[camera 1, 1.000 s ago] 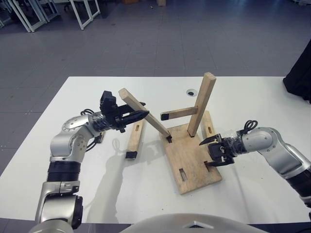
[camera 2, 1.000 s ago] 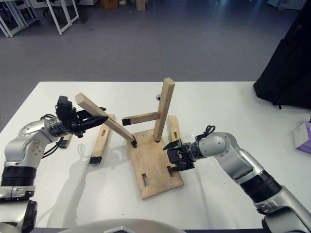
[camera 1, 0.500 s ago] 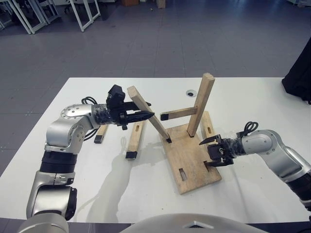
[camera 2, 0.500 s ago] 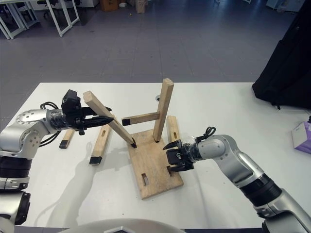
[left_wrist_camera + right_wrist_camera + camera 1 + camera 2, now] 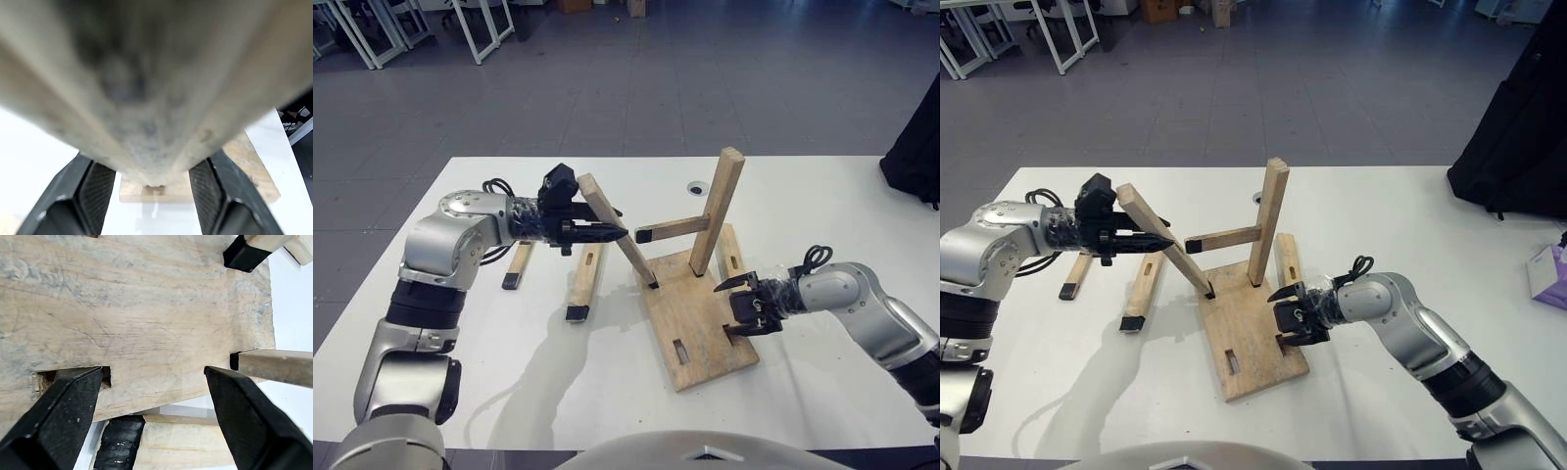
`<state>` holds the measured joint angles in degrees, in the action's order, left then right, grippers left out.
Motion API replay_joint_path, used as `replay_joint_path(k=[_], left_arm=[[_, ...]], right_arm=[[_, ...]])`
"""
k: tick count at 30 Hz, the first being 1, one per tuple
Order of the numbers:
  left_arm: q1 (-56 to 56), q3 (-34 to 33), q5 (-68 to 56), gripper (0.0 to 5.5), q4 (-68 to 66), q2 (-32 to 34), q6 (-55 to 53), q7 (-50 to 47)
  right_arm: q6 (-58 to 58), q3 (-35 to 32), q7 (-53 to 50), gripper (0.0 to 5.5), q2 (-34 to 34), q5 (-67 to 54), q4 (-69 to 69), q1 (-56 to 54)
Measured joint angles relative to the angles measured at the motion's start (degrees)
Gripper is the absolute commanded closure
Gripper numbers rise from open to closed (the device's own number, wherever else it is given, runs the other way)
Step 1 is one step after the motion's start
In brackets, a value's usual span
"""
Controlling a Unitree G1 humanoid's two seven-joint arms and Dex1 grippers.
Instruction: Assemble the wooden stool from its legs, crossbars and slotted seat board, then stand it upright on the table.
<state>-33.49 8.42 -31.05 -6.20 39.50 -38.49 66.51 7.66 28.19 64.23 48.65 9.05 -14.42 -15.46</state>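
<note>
Seat board [image 5: 703, 328] on table [image 5: 822, 392], upright leg [image 5: 715, 215] and tilted leg [image 5: 636, 259] on it; loose legs [image 5: 585, 279] left

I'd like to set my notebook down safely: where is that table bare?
The table is bare at its far side to the right of the upright leg, short of the black bag, and near left, in front of the loose pieces. The middle is crowded: the left gripper holds a tilted leg on the seat board, the right gripper is open at its edge.
</note>
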Motion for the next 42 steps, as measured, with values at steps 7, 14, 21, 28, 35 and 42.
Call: replay_joint_path(k=[7, 14, 21, 28, 35, 42], left_arm=[[-1.3, 0.4, 0.6, 3.42, -2.5, -3.0, -1.4, -2.9], [-0.6, 0.7, 0.6, 3.42, -3.8, -4.0, 1.2, -2.9], [-2.2, 0.8, 1.0, 3.42, -9.4, -7.9, 5.8, -4.1], [-0.1, 1.0, 1.0, 3.42, -6.4, -6.8, 7.7, -4.1], [0.6, 2.7, 1.2, 3.42, -4.9, -7.4, 7.8, -5.5], [0.6, 2.8, 1.2, 3.42, -4.8, -7.3, 7.8, -5.5]], right_arm=[[1.3, 0.0, -0.5, 1.72, -0.8, 1.5, -0.9, 0.1], [1.3, 0.0, -0.5, 1.72, -1.0, 2.0, -1.0, 0.1], [2.2, -0.4, -1.8, 1.72, -1.3, 2.9, -1.3, 0.2], [12.3, -8.0, -2.3, 1.72, -5.0, -5.4, -2.0, 3.8], [14.2, -16.8, -6.9, 1.72, -14.9, -20.0, -6.4, -3.2], [11.3, -19.1, -22.5, 1.72, -24.2, -16.1, -6.8, -13.7]])
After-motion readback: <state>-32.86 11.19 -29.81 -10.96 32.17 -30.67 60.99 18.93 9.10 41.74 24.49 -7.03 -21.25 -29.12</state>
